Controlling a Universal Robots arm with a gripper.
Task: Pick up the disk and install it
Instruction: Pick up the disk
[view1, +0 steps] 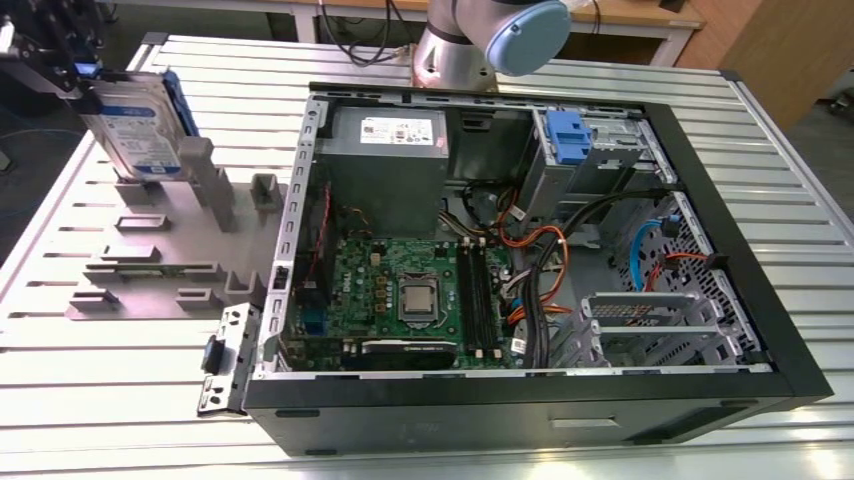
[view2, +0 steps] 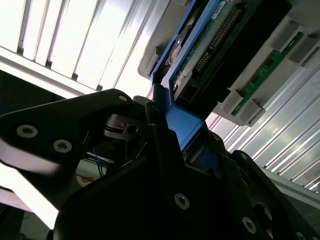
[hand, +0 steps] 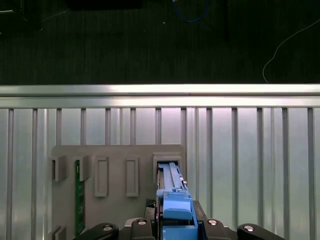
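Open computer case (view1: 534, 412) on slatted table (view1: 107, 400) — grey holder (view1: 158, 262) beside it.

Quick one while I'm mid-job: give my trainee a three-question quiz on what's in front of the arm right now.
1. True or false: the disk stands on edge outside the case.
2. Where does the gripper grip the disk? A) its blue rail B) its label face C) a cable
3. In the exterior view, on which side of the case is the grey holder?

Key: 1 true. 2 A. 3 the exterior view's left.
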